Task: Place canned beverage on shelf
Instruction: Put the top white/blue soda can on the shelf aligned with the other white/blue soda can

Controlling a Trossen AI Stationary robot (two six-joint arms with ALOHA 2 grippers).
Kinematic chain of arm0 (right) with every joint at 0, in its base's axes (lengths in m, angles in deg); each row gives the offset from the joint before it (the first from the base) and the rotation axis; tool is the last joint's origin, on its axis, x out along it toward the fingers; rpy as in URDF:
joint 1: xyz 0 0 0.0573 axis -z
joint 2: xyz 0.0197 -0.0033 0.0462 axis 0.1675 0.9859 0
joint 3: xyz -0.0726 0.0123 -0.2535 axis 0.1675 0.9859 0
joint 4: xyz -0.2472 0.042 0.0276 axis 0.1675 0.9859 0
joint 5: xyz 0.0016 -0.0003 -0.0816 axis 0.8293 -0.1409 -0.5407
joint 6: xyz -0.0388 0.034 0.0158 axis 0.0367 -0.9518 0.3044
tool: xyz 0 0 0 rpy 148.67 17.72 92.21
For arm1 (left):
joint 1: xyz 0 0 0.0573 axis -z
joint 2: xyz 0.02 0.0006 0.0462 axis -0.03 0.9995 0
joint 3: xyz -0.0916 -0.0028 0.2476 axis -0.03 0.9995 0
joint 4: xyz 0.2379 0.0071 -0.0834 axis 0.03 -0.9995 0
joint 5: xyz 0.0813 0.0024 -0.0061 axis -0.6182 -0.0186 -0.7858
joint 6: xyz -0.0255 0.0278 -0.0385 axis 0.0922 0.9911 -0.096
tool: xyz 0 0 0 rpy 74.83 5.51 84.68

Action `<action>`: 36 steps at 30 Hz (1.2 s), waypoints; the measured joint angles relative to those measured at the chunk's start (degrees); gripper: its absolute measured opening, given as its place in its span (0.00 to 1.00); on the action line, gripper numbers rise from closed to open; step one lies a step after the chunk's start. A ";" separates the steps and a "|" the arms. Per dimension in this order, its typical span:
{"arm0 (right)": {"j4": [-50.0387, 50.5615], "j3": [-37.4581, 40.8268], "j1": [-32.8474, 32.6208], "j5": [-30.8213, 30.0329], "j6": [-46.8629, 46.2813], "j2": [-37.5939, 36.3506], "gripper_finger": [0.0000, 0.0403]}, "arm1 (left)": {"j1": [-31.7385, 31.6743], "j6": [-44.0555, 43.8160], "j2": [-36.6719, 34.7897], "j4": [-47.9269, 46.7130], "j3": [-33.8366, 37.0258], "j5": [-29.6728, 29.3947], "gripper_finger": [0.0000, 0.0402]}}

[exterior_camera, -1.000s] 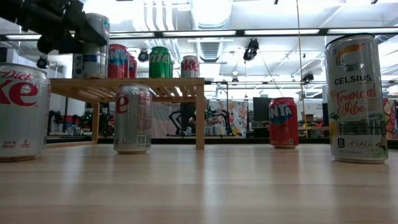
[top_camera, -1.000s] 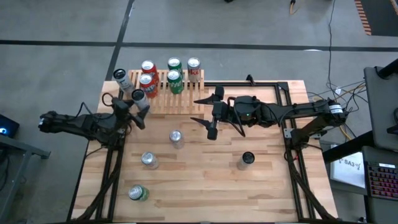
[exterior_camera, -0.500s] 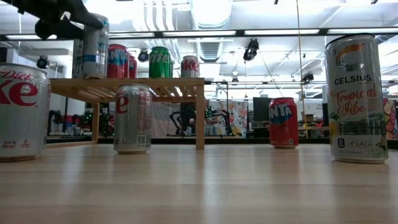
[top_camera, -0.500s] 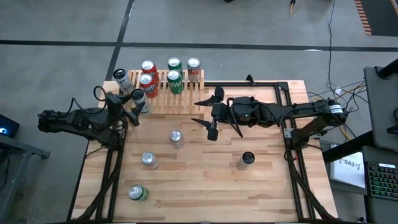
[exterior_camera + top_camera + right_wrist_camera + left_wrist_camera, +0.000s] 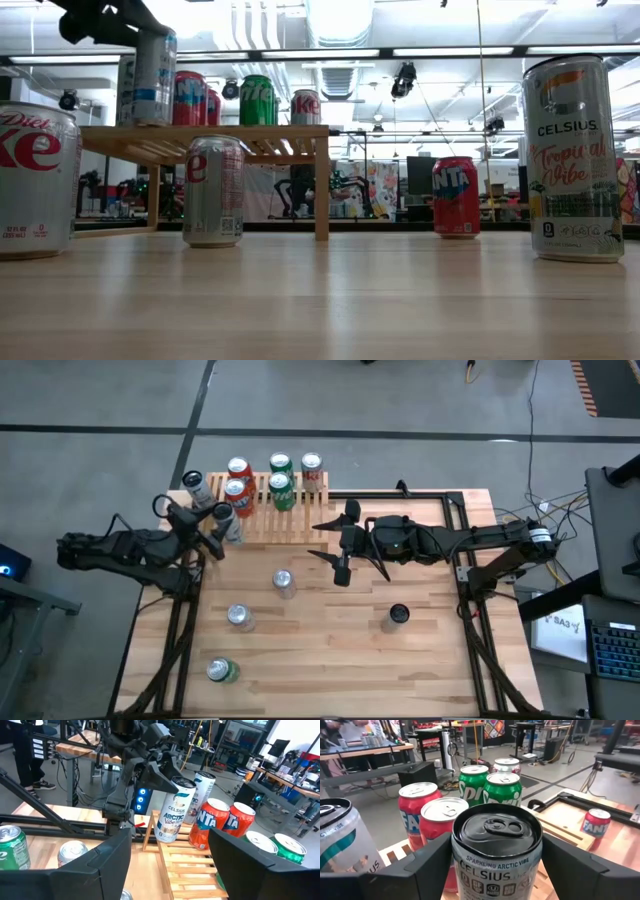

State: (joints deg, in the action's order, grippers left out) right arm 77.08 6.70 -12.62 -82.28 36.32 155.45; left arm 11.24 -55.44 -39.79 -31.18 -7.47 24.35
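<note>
Left gripper [image 5: 210, 532]: at the shelf's left end, fingers closed on either side of the Celsius can [image 5: 496, 854], clamping it.
Celsius can: upright on the shelf [image 5: 290, 520], left near corner, beside Fanta cans [image 5: 442, 827].
Right gripper [image 5: 338, 543]: open, empty, above mid-table.

One low light-wood slatted rack [image 5: 290, 520] is standing far left. Seven cans are sitting on it: two slim Celsius cans [image 5: 197, 487] [image 5: 225, 515], two red Fanta cans [image 5: 238, 466] [image 5: 237, 490], two green Sprite cans [image 5: 281, 461] [image 5: 281, 485] and one Coke can [image 5: 311, 463]. Five cans are standing on the wooden table [image 5: 330, 660]: two silver cola cans [image 5: 284, 580] [image 5: 240, 617], one green-topped can [image 5: 222, 670], one black-topped Celsius can [image 5: 398, 614] and one red Fanta can [image 5: 455, 195].
</note>
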 joint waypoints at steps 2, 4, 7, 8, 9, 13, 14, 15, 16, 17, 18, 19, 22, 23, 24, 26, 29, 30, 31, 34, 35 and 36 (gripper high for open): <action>0.02 0.07 0.00 0.00 0.01 0.00 0.62 | 0.00 -0.12 1.52 0.16 -0.05 -0.63 0.68; 0.02 0.11 0.02 0.01 0.00 0.00 0.62 | 0.00 0.06 2.81 0.12 -0.15 -1.32 0.68; 0.07 0.13 0.01 0.02 0.00 0.00 0.62 | 0.04 0.15 4.55 -0.33 -0.65 -2.63 0.68; 0.19 0.13 0.02 0.02 -0.06 0.00 0.63 | 0.07 0.20 4.92 -0.42 -0.87 -2.79 0.68; 0.38 0.13 0.02 0.02 -0.17 0.00 0.63 | 0.08 0.21 5.10 -0.82 -1.12 -2.79 0.68; 1.17 0.15 0.02 0.02 -0.17 0.00 0.63 | 0.07 0.80 5.29 -1.50 -1.48 -2.73 0.68; 1.36 0.15 0.01 0.02 -0.17 0.00 0.62 | 0.09 1.11 5.20 -1.55 -1.31 -2.76 0.68; 1.55 0.16 0.02 0.02 -0.17 0.00 0.62 | 0.09 1.24 5.20 -1.94 -1.31 -2.78 0.68; 1.69 0.17 0.00 0.02 -0.17 0.00 0.62 | 0.09 1.30 5.18 -2.35 -1.27 -2.76 0.68; 1.71 0.20 0.01 0.02 -0.18 0.00 0.62 | 0.09 1.32 5.18 -2.67 -1.26 -2.77 0.68; 1.75 0.20 0.00 0.02 -0.18 0.00 0.62 | 0.08 1.34 5.18 -2.91 -1.20 -2.85 0.68; 1.81 0.20 0.02 0.02 -0.17 0.00 0.62 | 0.08 1.39 5.18 -3.16 -1.12 -2.96 0.68; 1.79 0.20 0.00 0.02 -0.20 0.00 0.63 | 0.07 1.44 5.18 -3.32 -0.94 -3.24 0.68; 1.80 0.20 0.01 0.02 -0.17 0.00 0.63 | 0.07 1.45 5.15 -3.52 -0.94 -3.37 0.68; 1.81 0.20 0.01 0.02 -0.19 0.00 0.63 | 0.07 1.40 5.15 -3.87 -0.94 -3.78 0.68; 1.86 0.20 0.01 0.02 -0.20 0.00 0.63 | 0.07 1.17 5.15 -4.54 -0.90 -4.90 0.68; 2.00 0.20 0.00 0.02 -0.20 0.00 0.63 | 0.07 1.33 4.93 -4.78 -0.83 -5.25 0.68; 2.03 0.20 0.02 0.02 -0.20 0.00 0.62 | 0.07 1.38 4.86 -4.80 -0.82 -5.25 0.68; 2.03 0.20 0.01 0.02 -0.20 0.00 0.62 | 0.07 1.37 4.85 -4.82 -0.84 -5.25 0.68; 2.01 0.20 0.02 0.02 -0.20 0.00 0.62 | 0.04 1.28 4.85 -4.82 -0.83 -5.29 0.69; 2.01 0.20 0.02 0.02 -0.20 0.00 0.62 | 0.04 1.28 4.85 -4.85 -0.83 -5.31 0.69; 2.01 0.20 0.01 0.03 -0.20 0.00 0.62 | 0.04 1.38 4.85 -4.93 -0.83 -5.37 0.70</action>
State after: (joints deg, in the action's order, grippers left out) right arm 79.09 6.89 -12.61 -82.26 36.12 155.45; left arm 11.28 -54.06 -34.94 -36.11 -8.30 18.98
